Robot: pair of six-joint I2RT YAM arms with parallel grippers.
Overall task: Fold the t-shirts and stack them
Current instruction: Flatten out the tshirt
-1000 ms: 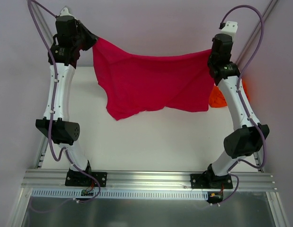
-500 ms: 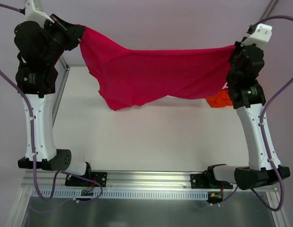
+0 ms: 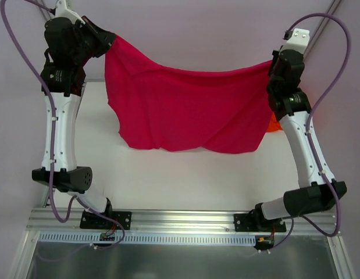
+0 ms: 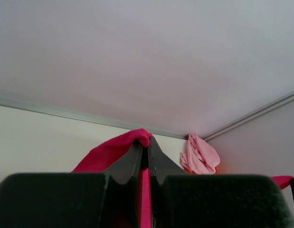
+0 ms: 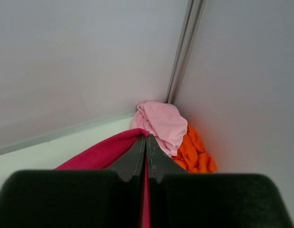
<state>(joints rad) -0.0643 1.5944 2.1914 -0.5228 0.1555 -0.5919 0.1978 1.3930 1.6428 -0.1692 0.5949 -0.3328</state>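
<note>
Crimson t-shirt (image 3: 185, 107) — soft matt cloth; table (image 3: 168, 180) smooth, matt white; base rail (image 3: 180, 220) — brushed metal.

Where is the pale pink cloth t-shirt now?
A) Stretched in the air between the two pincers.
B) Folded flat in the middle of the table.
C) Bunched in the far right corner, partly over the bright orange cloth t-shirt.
C: the right wrist view shows the crumpled pale pink cloth t-shirt lying partly over the bright orange cloth t-shirt in the corner; the one held up in the air is the crimson cloth t-shirt.
</note>
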